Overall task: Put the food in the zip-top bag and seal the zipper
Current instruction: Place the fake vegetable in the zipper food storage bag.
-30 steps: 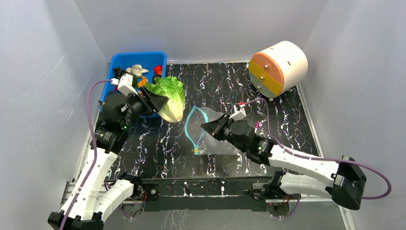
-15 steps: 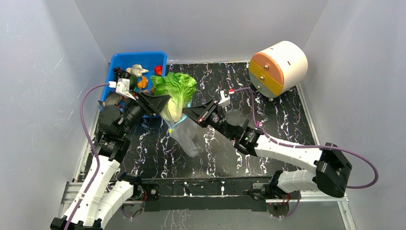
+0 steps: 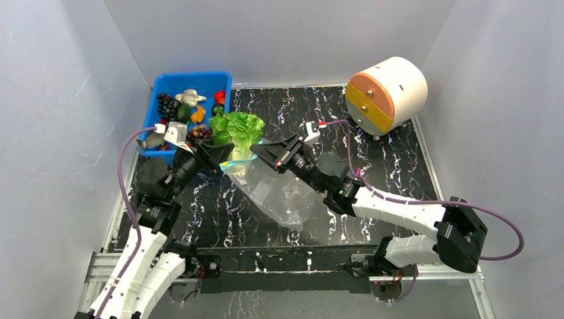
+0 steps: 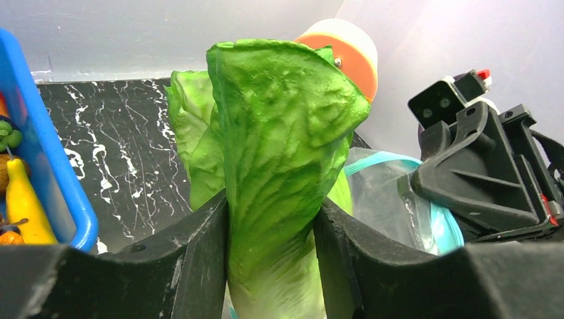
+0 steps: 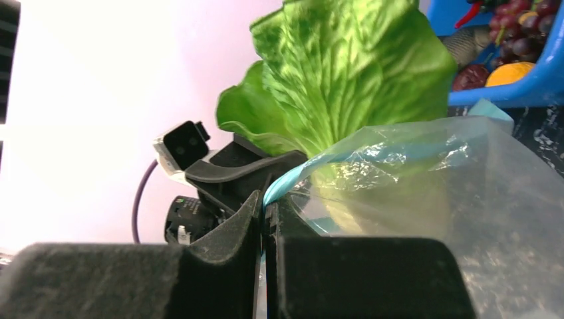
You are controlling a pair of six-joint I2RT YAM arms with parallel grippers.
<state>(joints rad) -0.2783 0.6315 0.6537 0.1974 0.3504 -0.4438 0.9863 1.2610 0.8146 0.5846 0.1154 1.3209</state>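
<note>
Left claw (image 4: 273,234) clamps lettuce (image 4: 279,133); right claw (image 5: 266,222) pinched tight on bag (image 3: 279,196) zipper (image 5: 292,178); lettuce base seemingly inside mouth.

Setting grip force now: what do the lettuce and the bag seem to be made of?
The lettuce looks like molded plastic, semi-matte: embossed veins, green fading to a pale base, stiff upright leaves; rubbery foam is possible. The bag looks like thin clear plastic film, glossy: it crinkles, glints, and the lettuce shows through. Its teal strip seems to be thicker plastic.
</note>
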